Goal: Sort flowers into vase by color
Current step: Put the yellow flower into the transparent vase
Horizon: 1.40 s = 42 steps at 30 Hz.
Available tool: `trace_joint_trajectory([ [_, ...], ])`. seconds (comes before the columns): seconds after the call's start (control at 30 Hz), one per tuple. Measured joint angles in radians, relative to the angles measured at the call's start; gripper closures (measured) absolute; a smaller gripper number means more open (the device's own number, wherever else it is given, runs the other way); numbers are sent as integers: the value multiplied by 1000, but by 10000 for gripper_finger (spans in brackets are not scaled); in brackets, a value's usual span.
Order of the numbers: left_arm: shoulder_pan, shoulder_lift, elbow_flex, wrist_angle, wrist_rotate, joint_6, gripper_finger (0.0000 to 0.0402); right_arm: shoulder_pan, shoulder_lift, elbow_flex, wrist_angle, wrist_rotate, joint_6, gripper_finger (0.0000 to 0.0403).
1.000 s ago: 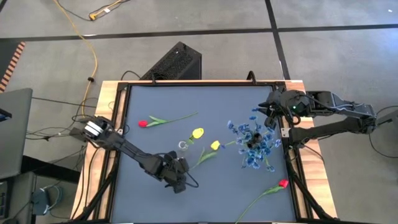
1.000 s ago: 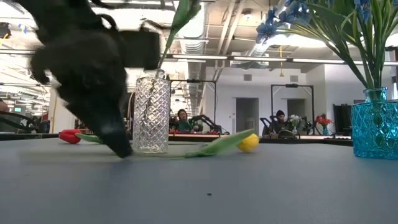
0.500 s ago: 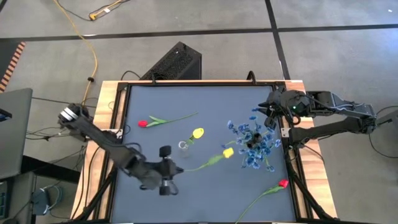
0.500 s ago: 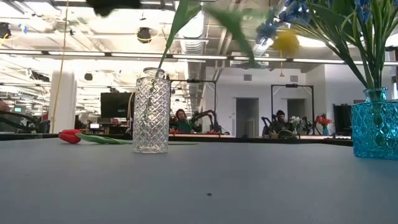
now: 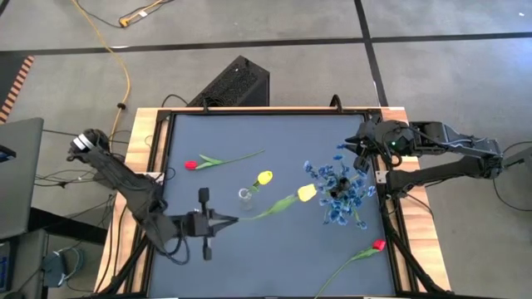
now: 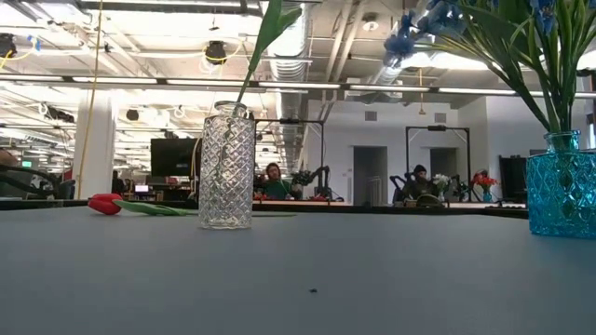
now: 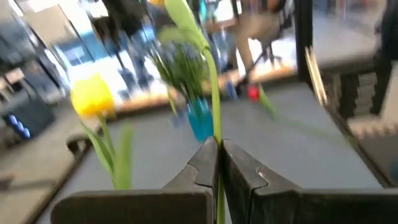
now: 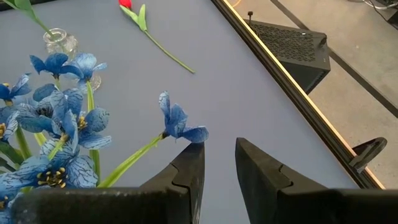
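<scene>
High view: left gripper (image 5: 223, 220) jaws pinched on yellow tulip (image 5: 307, 193) stem end, bloom far beyond jaws, beside clear vase (image 5: 245, 196). Light, floppy; you'd regrip nearer mid-stem. Right gripper (image 8: 217, 163) spread, idle.

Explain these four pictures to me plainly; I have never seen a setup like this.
Two dark robot arms work at a grey table. One camera looks straight down, one sits level with the tabletop, and one rides on each wrist. The left gripper is shut on a yellow tulip, held off the table by its stem. The right gripper waits, open, beside the blue glass vase of blue blossoms. A clear glass vase already holds another yellow tulip. Two red tulips lie on the table.
</scene>
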Motion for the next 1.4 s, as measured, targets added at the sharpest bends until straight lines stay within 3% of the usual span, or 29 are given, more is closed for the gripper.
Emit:
trace_joint_trajectory([
  [0.27, 126, -45, -302, 866, 141, 372, 401, 0, 0, 0, -1, -1, 4, 287],
  [0.37, 191, -45, -423, 1132, 217, 389, 401, 0, 0, 0, -1, -2, 10, 287],
  [0.47, 261, -41, -521, 1286, 282, 325, 401, 0, 0, 0, -2, -2, 10, 287],
  [0.67, 372, -41, -605, 1319, 331, 186, 401, 0, 0, 0, -1, -2, 9, 287],
  [0.9, 451, 41, -606, 1382, 454, 127, 401, 0, 0, 0, 0, -2, 9, 287],
  [1.17, 470, 246, -538, 1431, 447, 76, 401, 0, 0, 0, 0, -1, 9, 287],
  [1.4, 475, 289, -489, 1433, 385, 119, 401, 2, 0, 0, -2, -1, 9, 287],
])
